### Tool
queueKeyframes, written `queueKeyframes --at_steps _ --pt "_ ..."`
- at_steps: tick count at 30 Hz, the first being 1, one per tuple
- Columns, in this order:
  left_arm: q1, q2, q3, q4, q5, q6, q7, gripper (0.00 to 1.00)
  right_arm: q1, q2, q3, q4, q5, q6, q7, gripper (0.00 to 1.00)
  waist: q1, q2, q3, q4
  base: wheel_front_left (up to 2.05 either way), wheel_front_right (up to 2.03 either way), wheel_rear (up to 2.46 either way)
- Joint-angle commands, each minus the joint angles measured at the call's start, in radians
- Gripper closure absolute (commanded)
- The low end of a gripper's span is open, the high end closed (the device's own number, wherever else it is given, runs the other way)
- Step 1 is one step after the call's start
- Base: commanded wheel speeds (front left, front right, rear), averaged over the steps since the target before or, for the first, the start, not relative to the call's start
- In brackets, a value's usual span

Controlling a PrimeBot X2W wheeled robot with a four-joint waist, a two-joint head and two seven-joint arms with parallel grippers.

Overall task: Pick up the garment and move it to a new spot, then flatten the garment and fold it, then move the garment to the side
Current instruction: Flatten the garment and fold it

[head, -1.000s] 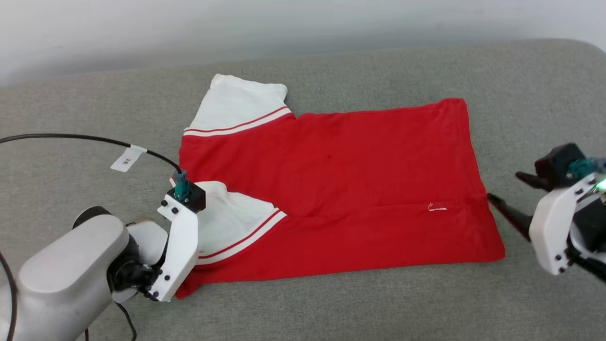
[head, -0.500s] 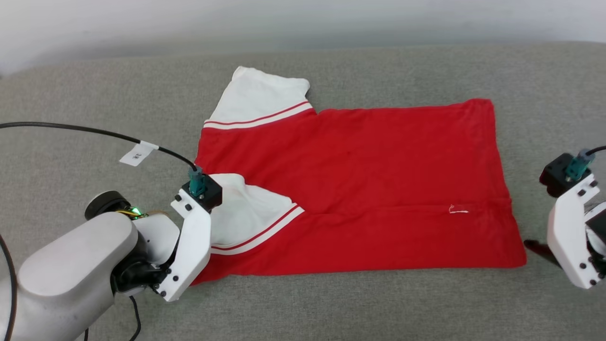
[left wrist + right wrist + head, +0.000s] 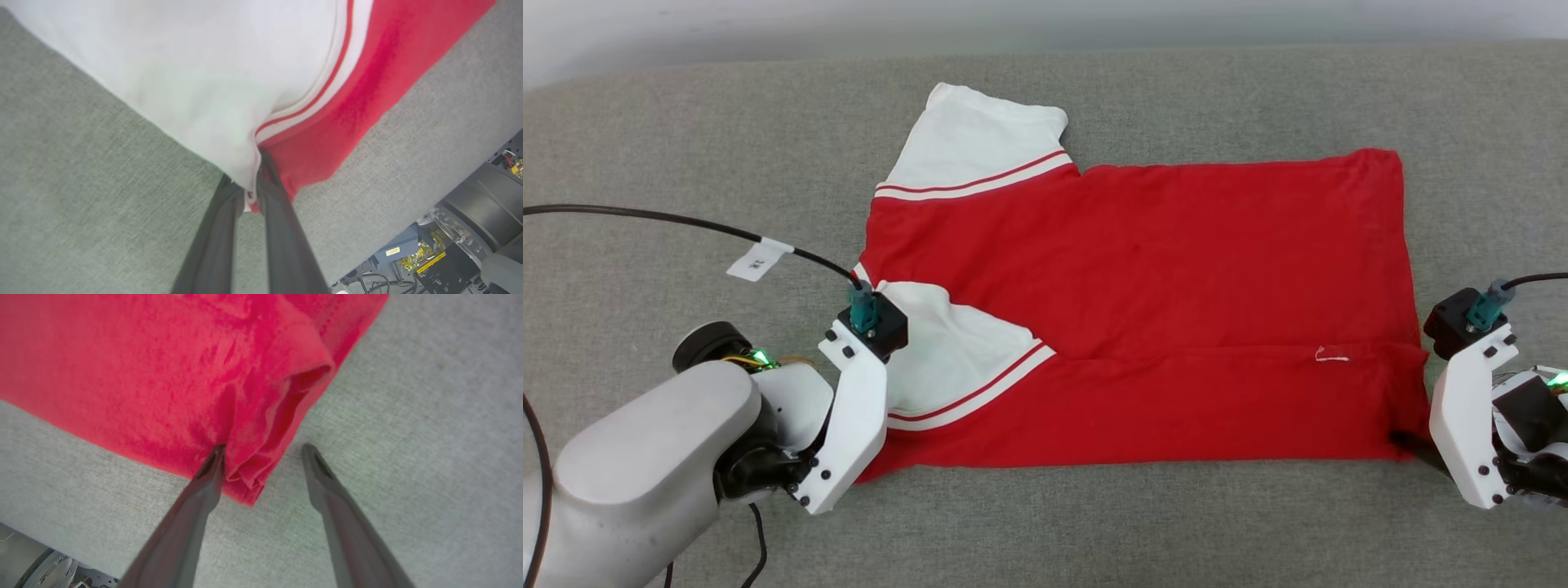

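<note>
On the grey cushion (image 3: 686, 122) the wide right claw (image 3: 264, 451) has reached the garment (image 3: 1176, 269) (left claw (image 3: 247, 175) grips it).

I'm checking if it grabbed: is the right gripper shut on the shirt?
No, the right gripper stands open, a corner of the garment between its fingers.

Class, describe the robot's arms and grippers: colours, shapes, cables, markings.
The left arm is smooth, rounded pale grey. Both wrists carry a white plate with black screws, a black block and a teal plug. A black cable with a white paper tag feeds the left. Fingers are long, dark, tapering.
</note>
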Motion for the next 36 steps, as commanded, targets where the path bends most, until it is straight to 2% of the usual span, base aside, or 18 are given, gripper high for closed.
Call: queueKeyframes --at_steps 1,8,21,24,29,30,31,36 --pt "0.018 0.001 -0.003 0.014 -0.01 0.0 -0.011 1.0 0.047 0.051 0.038 0.014 0.021 0.003 -0.019 1.0 0.0001 0.0 -0.01 -0.006 0.0 0.0 0.0" --pt "0.058 0.003 -0.016 0.046 -0.049 0.0 -0.041 1.0 0.017 -0.022 0.028 -0.03 0.049 0.003 -0.099 1.0 0.0001 0.0 -0.093 -0.03 0.0 0.0 0.0" --pt "0.168 0.097 -0.065 -0.053 -0.121 0.0 -0.03 1.0 0.148 -0.2 0.055 -0.204 0.107 0.001 -0.135 1.0 0.0001 0.0 -0.2 -0.053 0.0 0.0 0.0" --pt "0.201 0.103 -0.073 -0.065 -0.129 0.009 -0.037 1.0 0.185 -0.203 0.051 -0.204 0.113 0.001 -0.132 1.0 0.0001 0.0 -0.198 -0.056 0.0 0.0 0.0" --pt "0.229 0.085 -0.081 -0.044 -0.114 0.018 -0.061 1.0 0.222 -0.164 0.048 -0.16 0.097 0.001 -0.132 1.0 0.0001 0.0 -0.179 -0.054 0.0 0.0 0.0" --pt "0.226 0.082 -0.083 -0.038 -0.095 0.018 -0.071 0.22 0.226 -0.153 0.046 -0.149 0.092 0.001 -0.138 0.65 0.0001 0.0 -0.176 -0.052 0.0 0.0 0.0" --pt "0.223 0.08 -0.084 -0.03 -0.085 0.017 -0.082 0.0 0.228 -0.142 0.041 -0.139 0.085 0.001 -0.148 0.0 0.0001 0.0 -0.174 -0.05 0.0 0.0 0.0" --pt "0.215 0.086 -0.059 -0.028 -0.094 0.014 -0.122 0.0 0.226 -0.122 0.015 -0.13 0.052 0.001 -0.209 0.0 0.0001 0.0 -0.18 -0.042 0.0 0.0 0.0"
